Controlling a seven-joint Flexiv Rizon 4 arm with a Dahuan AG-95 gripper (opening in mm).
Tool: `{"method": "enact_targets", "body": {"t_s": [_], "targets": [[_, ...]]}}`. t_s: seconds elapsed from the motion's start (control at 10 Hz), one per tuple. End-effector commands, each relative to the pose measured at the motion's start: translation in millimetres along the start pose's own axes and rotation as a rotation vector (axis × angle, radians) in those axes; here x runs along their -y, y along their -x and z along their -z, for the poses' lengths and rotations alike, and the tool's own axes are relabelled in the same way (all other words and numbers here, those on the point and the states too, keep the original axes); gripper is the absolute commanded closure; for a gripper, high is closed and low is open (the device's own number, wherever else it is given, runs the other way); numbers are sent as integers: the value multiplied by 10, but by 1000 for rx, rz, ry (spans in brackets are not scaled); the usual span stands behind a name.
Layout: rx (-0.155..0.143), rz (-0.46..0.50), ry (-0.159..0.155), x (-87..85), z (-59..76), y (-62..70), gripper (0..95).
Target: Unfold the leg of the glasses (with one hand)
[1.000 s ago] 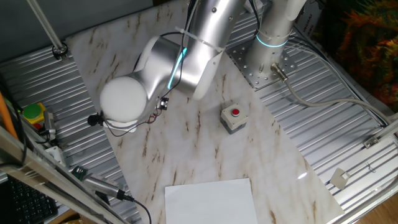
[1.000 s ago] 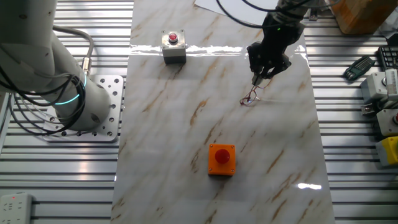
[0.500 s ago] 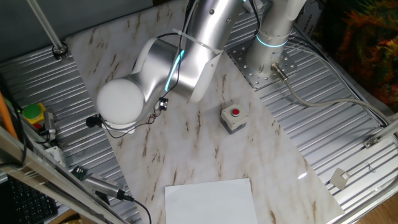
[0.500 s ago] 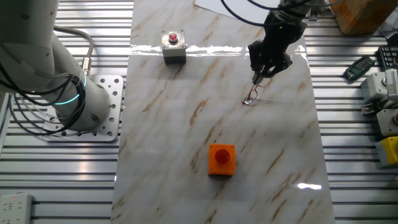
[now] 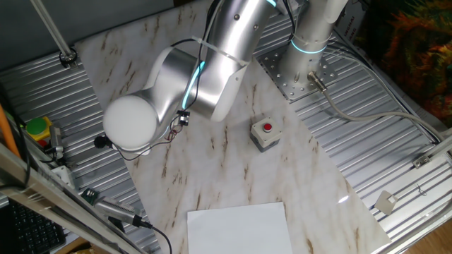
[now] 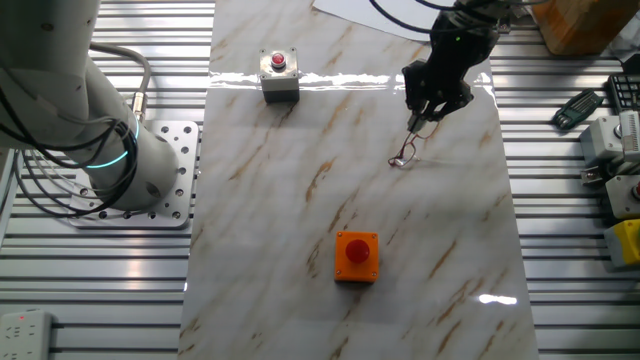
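You are looking at the glasses (image 6: 404, 156) hanging from the gripper, above the marble table (image 6: 300, 200). The leg (image 6: 411, 144) is running up from the frame toward the fingertips, its long axis slanting along that line. The fingers are sitting narrow; they are pinching the glasses.

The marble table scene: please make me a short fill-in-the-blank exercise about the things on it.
1. The grey button box has a ____ button on top.
2. The second button box is ____ in colour.
3. The thin reddish-brown wire glasses hang from the black ____.

Missing words: red; orange; pincer
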State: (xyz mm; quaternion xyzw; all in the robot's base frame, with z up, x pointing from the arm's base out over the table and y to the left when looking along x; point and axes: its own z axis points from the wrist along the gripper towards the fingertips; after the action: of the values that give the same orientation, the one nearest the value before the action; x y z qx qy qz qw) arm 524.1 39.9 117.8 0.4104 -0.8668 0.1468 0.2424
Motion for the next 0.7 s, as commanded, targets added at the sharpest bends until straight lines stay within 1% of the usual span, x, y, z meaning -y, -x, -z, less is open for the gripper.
{"method": "enact_targets", "body": {"t_s": [0.1,0.3,0.5,0.7], "targets": [[-8,0,7,0,17,-5,950],[-24,2,13,-1,46,-15,950],[-35,5,15,-3,102,-35,950],[-47,4,14,-5,111,-37,950]]}}
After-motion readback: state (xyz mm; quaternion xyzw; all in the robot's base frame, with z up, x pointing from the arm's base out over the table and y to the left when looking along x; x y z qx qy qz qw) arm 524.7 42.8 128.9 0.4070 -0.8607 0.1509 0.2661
